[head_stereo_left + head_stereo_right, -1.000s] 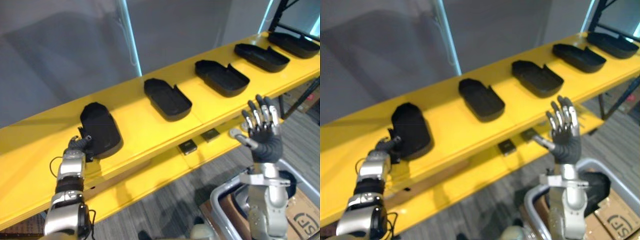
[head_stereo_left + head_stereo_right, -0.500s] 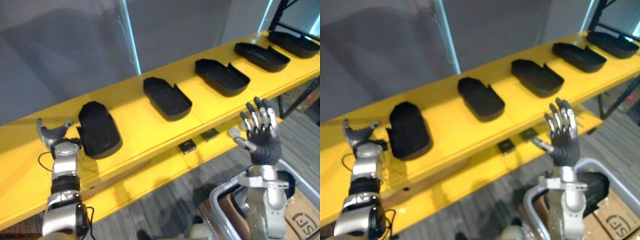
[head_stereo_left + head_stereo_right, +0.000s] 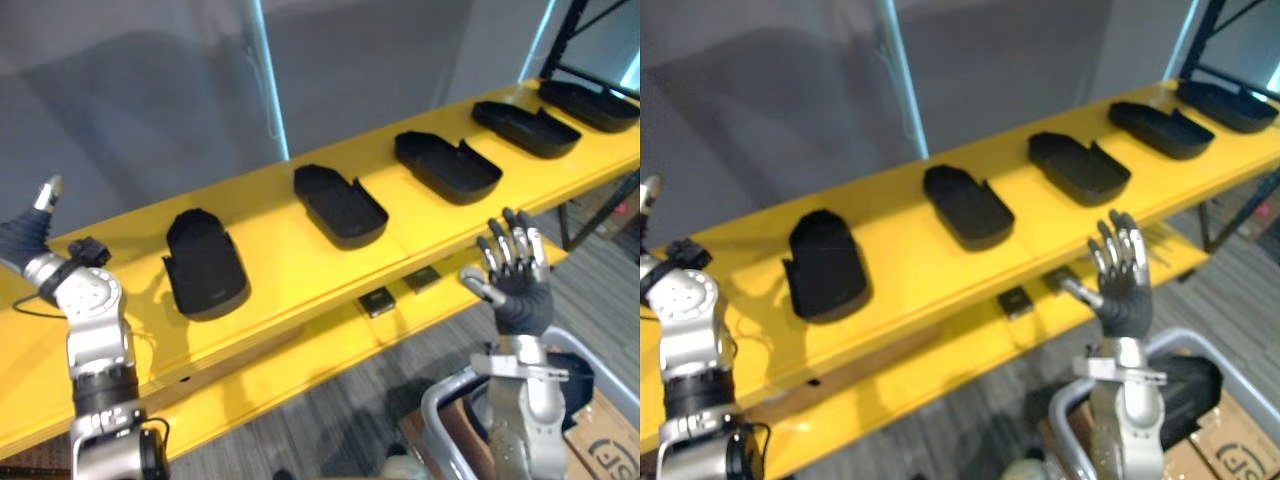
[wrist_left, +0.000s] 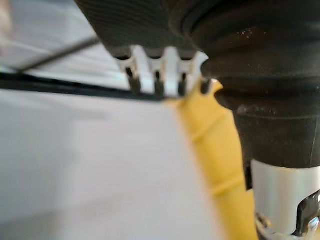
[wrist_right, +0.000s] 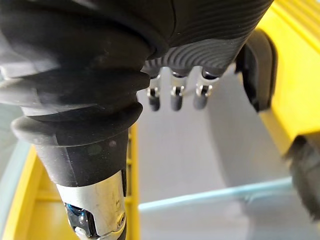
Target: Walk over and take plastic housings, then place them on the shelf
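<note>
As left hand [image 3: 20, 236] and right hand [image 3: 516, 284] show straight fingers, black tray-like plastic housings [image 3: 205, 265] dot the shelf [image 3: 285, 250].

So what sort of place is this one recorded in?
Probably a factory or warehouse work area: a long yellow shelf carries a row of black plastic housings, a dark metal rack stands by its right end, and a grey bin and a cardboard box sit on the carpeted floor.
</note>
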`<state>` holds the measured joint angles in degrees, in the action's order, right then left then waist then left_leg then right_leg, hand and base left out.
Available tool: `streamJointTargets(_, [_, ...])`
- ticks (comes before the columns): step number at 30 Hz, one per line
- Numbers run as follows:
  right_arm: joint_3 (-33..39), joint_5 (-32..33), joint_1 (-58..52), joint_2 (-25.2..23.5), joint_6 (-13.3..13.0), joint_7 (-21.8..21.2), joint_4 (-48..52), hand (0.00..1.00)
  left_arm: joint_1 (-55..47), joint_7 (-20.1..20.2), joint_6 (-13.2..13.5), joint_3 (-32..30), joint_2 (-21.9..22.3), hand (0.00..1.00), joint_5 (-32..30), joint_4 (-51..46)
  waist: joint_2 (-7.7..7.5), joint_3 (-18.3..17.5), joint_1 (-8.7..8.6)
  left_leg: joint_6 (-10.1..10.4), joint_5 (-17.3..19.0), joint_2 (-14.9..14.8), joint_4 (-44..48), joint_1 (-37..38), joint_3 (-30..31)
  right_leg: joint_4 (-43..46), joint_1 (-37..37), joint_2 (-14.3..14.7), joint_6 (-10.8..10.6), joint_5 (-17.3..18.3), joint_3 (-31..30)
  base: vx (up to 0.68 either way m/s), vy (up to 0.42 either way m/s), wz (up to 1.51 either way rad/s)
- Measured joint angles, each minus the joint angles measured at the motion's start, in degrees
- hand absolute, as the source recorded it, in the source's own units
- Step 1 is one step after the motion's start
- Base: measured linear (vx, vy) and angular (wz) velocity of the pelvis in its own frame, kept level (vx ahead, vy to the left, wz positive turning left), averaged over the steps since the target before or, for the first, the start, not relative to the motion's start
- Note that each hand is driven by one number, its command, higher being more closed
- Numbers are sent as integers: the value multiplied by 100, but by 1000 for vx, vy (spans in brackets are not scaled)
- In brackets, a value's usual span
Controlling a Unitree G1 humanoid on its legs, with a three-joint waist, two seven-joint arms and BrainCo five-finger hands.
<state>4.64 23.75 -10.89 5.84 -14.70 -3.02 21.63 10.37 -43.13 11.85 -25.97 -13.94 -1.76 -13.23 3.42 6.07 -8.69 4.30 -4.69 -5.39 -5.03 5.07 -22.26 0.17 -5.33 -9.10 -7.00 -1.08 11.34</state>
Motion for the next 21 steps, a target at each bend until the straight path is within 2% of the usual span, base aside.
streamJointTargets(1, [-50, -67, 33, -39, 1, 81, -4, 0, -448, 233, 124, 37, 379, 0, 147, -461, 12, -37, 92, 9, -9, 0, -1, -2, 97, -35, -69, 1, 4, 7, 125, 4, 2, 43])
streamJointTargets(3, [-132, -213, 145, -101, 18, 158, -9, 0, -1049, 537, 214, 136, 721, 0, 200, -876, 1, -59, 244, 14, -39, -4, -3, -19, 182, -78, -116, 8, 12, 24, 238, -28, -2, 31])
streamJointTargets(6, [-141, -355, 472, -123, 133, 213, -134, 0, -1664, 1254, 277, 277, 893, 0, 416, -1328, -51, -84, 498, 36, -78, 16, -7, -64, 450, -142, -256, 0, 17, 105, 484, -57, 1, 41])
streamJointTargets(9, [-140, -367, 620, -166, 143, 193, -189, 0, -2032, 1714, 373, 364, 915, 0, 400, -1665, -121, -106, 567, 31, -117, 32, -8, -149, 582, -153, -262, -13, 2, 112, 614, -24, 12, 26])
streamJointTargets(11, [-146, -367, 624, -233, 142, 166, -189, 0, -2374, 2227, 470, 537, 1112, 0, 386, -1897, -194, -175, 640, 26, -134, 49, -8, -221, 631, -170, -250, -44, -11, 103, 715, 9, 16, 16])
streamJointTargets(15, [-226, -375, 662, -270, 74, 64, -189, 0, -2695, 2944, 470, 763, 1258, 0, 663, -1936, -267, -218, 687, 6, -149, 89, -8, -315, 730, -167, -213, -80, -16, 100, 792, 30, 23, 13])
streamJointTargets(17, [-276, -381, 680, -271, -5, -20, -196, 0, -2815, 3333, 420, 933, 1265, 0, 850, -1936, -310, -213, 772, 0, -153, 95, -8, -335, 747, -159, -199, -89, -17, 97, 829, 40, 10, 6])
streamJointTargets(21, [-415, -134, 722, -259, -23, -497, -216, 0, -2904, 3459, 328, 1046, 1280, 0, 1163, -1931, -360, -226, 790, -34, -179, 104, -7, -403, 790, -137, -181, -83, -8, 85, 903, 47, 0, 8])
